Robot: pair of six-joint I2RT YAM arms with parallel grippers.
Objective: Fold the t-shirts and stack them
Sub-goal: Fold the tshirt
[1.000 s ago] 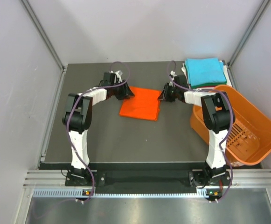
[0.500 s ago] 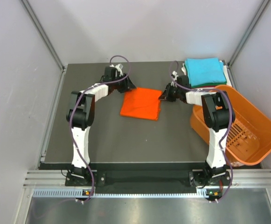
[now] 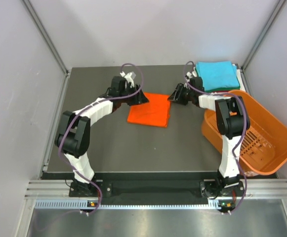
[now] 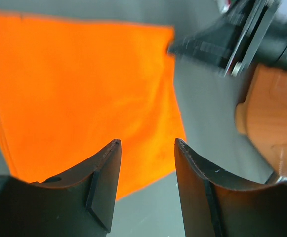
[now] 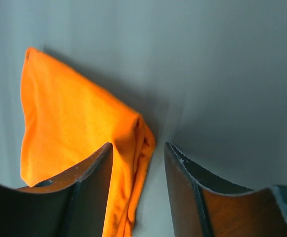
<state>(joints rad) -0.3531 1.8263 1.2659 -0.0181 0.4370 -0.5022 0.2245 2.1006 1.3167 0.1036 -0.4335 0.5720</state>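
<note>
Top view: the folded orange t-shirt (image 3: 149, 110) lies flat on the table (image 3: 133, 148), left gripper (image 3: 139, 98) at its far-left corner, right gripper (image 3: 175, 95) at its far-right. Left wrist: jaws parted, empty, over the shirt. Right wrist: jaws spread, shirt's edge unpinched between them

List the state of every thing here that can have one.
Orange shirt, folded, lying on the table.
Turquoise shirt, folded, at the far right corner.
Basket, upright, open side up.
Left arm, jaws open, nothing between them.
Right arm, jaws open, at the orange shirt's right edge.
</note>
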